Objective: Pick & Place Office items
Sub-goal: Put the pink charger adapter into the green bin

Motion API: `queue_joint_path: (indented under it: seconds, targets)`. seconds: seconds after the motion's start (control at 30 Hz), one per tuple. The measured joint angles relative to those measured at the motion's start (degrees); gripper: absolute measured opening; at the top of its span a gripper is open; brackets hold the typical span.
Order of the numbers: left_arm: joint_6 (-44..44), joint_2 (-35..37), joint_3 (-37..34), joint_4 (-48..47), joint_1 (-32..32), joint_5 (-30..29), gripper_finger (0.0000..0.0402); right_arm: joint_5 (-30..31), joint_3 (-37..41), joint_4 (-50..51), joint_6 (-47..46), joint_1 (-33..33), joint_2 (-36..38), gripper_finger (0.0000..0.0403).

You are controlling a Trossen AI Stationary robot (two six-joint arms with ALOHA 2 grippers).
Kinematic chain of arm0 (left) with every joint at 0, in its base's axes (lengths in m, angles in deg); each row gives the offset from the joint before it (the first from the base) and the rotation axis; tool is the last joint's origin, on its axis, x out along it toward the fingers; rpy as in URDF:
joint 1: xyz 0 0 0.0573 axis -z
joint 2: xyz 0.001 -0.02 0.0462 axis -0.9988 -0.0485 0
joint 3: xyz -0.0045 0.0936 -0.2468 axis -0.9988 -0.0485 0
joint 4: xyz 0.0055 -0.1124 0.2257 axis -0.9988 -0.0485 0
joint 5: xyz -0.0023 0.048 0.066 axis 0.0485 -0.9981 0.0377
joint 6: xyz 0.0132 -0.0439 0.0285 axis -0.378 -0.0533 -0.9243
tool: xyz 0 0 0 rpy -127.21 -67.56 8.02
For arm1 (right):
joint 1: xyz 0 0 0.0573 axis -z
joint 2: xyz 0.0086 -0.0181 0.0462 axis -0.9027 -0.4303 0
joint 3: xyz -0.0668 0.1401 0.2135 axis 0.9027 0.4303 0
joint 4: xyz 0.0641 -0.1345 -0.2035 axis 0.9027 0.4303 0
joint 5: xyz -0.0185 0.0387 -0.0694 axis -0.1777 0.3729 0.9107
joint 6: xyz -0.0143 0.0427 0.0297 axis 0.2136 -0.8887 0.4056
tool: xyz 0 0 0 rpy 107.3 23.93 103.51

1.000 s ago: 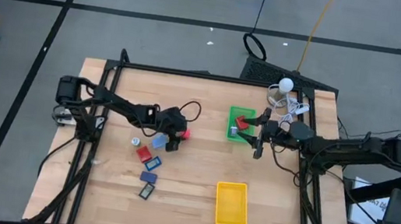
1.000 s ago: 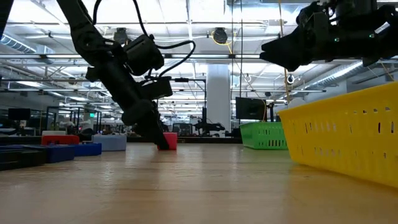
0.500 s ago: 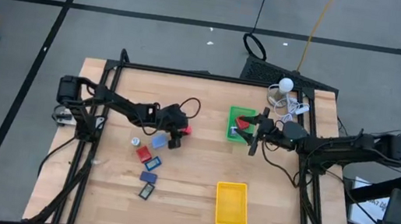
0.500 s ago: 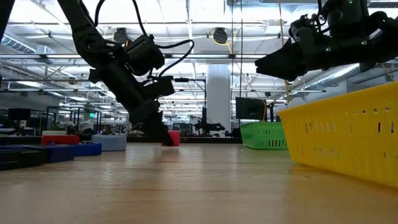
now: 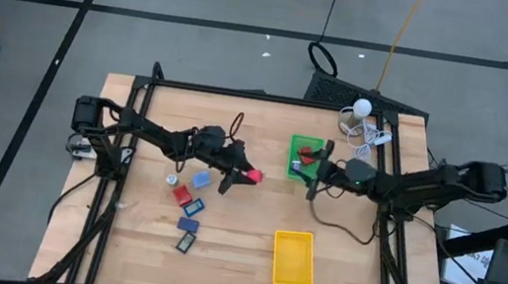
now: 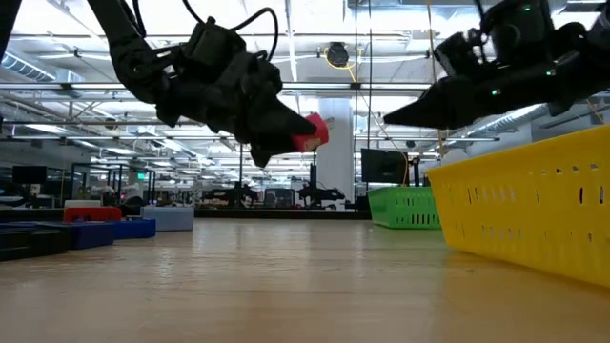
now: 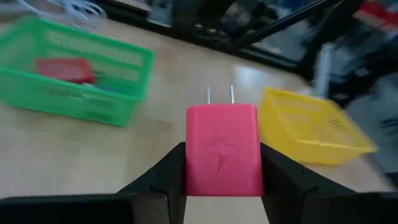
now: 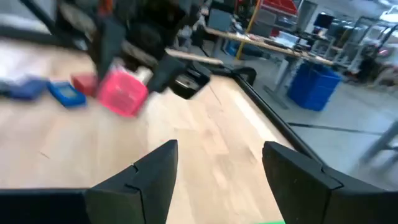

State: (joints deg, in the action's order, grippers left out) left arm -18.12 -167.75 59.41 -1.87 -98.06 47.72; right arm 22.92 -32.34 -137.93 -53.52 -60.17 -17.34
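Observation:
My left gripper (image 5: 241, 174) is shut on a red plug adapter (image 7: 222, 149) with two metal prongs, held in the air between the loose pieces and the green tray (image 5: 307, 146). Several office items lie flat on the table: a light blue one (image 5: 200, 180), a whitish round one (image 5: 172, 180), a red one (image 5: 183, 195) and dark navy ones (image 5: 189, 224). A red piece (image 7: 65, 70) lies in the green tray. My right gripper (image 5: 314, 177) hangs open over that tray's near edge, holding nothing. The yellow tray (image 5: 292, 258) stands near the front. My left gripper pinches the adapter's two flat sides (image 7: 189, 158) between its two fingers (image 7: 166, 176). The fingers reach nearly level from the table's left, slanting slightly down. The adapter is lifted clear of the table (image 6: 310, 131), and its prongs (image 7: 220, 95) point away from the gripper.
Black frame rails (image 5: 143, 117) run along the table's left and right sides. A white round object with cables (image 5: 363, 109) lies at the far right corner. Bare wood (image 5: 240, 240) lies between the loose pieces and the yellow tray.
My left gripper has risen from the table with the red adapter, tipped from pointing down to nearly level, and swung toward the green tray; the adapter is now lifted clear. My right gripper has shifted a little toward the table's left and sunk slightly.

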Motion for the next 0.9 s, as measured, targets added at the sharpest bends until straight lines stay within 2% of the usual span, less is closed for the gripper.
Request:
queue_joint_path:
  seconds: [0.2, 0.37, 0.6, 0.9]
  targets:
    - [6.6, 0.0, 2.6, 0.0, 0.0, 9.6, 0.0152, -1.6, -8.8, 0.0, 11.2, -4.1, -10.3, 0.0257]
    - [9.3, 0.0, 3.9, -0.1, -0.1, 11.9, 0.0152, -1.8, -15.6, 0.1, 20.0, -6.3, -16.6, 0.0270]
    - [8.3, 0.1, 4.1, -3.7, -0.2, 13.4, 0.0152, -6.6, -19.8, 5.6, 16.8, -6.7, -18.8, 0.0266]
    - [7.7, 0.2, 4.2, -4.3, -0.8, 11.4, 0.0152, -8.4, -20.1, 7.1, 12.5, -8.4, -18.8, 0.0248]
